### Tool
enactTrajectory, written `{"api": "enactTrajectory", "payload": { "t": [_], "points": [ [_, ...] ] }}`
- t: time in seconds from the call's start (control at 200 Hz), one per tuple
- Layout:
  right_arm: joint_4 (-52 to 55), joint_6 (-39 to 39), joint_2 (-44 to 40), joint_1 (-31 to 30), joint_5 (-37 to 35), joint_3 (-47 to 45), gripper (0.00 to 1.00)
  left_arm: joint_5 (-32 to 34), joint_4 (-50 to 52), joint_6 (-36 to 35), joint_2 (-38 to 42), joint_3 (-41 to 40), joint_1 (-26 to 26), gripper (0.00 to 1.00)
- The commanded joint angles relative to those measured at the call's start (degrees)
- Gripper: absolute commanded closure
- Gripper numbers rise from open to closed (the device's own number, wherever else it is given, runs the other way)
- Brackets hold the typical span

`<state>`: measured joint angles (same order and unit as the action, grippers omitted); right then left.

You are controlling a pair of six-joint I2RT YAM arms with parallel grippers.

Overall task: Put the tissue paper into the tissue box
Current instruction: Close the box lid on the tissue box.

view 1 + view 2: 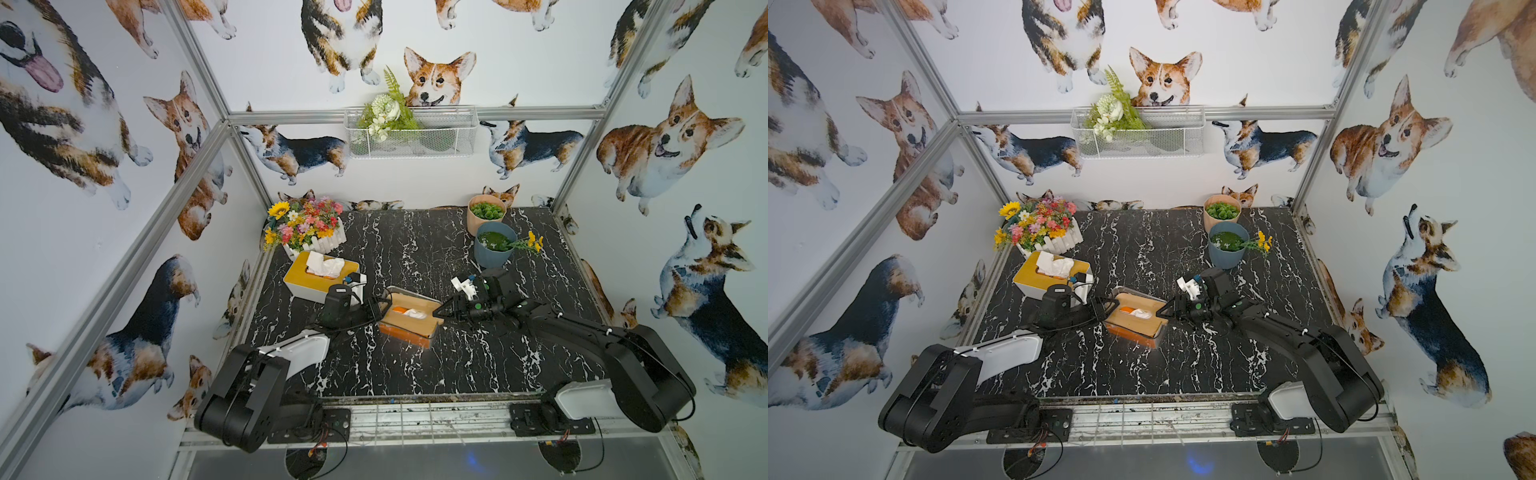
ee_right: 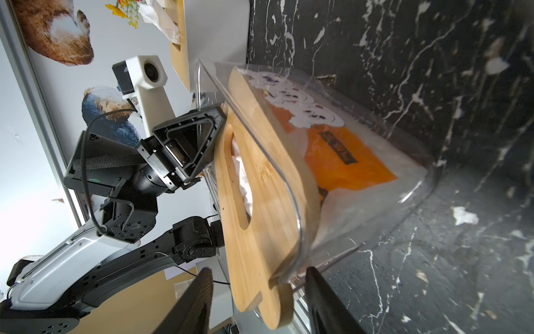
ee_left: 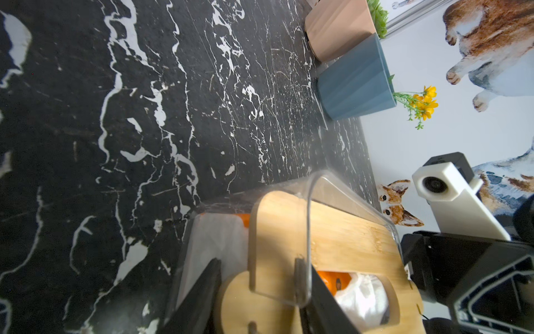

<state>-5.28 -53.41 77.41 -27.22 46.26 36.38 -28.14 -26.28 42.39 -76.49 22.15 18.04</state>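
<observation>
The clear tissue box (image 1: 415, 332) (image 1: 1138, 334) stands mid-table with its wooden lid (image 1: 395, 319) (image 3: 346, 231) (image 2: 260, 188) across the top. White tissue paper (image 1: 414, 313) (image 1: 1141, 314) (image 3: 361, 295) (image 2: 242, 179) shows through the lid's slot, above an orange pack (image 2: 346, 162). My left gripper (image 1: 379, 309) (image 1: 1105, 307) (image 3: 263, 300) is at the box's left end, its fingers (image 3: 202, 297) pressed against the lid's round tab and the clear rim. My right gripper (image 1: 442, 309) (image 1: 1165, 311) (image 2: 260, 300) straddles the right end tab, open, with a gap beside the lid.
A second box with a yellow lid (image 1: 301, 266) and tissues (image 1: 324, 264) sticking out sits close behind my left arm. A flower planter (image 1: 305, 226) stands at the back left. A blue pot (image 1: 494, 253) and a pink pot (image 1: 486, 212) stand at the back right.
</observation>
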Motion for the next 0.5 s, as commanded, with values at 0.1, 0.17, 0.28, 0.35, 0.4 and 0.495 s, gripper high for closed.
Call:
{"api": "enactTrajectory", "payload": {
  "t": [0.1,0.17,0.28,0.35,0.4,0.495],
  "points": [
    [1.0,0.8,-1.2,-0.3,0.0,-1.1,0.45,-2.0,1.4,-0.6,-0.1,0.7,0.1,0.54],
    [1.4,0.9,-1.5,-0.5,-0.1,-1.3,0.46,-2.1,1.4,-0.6,-0.4,0.9,0.1,0.54],
    [1.8,0.8,-1.9,-1.2,-0.1,-1.7,0.45,-2.2,1.5,-0.7,-0.7,1.1,0.1,0.54],
    [1.6,0.5,-2.0,-1.9,-0.2,-1.8,0.45,-2.2,1.5,-0.7,-0.8,1.3,0.1,0.54],
    [1.5,0.2,-1.8,-2.3,-0.3,-1.7,0.46,-2.2,1.4,-0.7,-0.9,1.2,0.1,0.54],
    [0.9,0.0,-1.2,-3.1,-0.4,-1.5,0.46,-2.3,1.4,-0.7,-1.0,1.4,0.1,0.54]
  ]
}}
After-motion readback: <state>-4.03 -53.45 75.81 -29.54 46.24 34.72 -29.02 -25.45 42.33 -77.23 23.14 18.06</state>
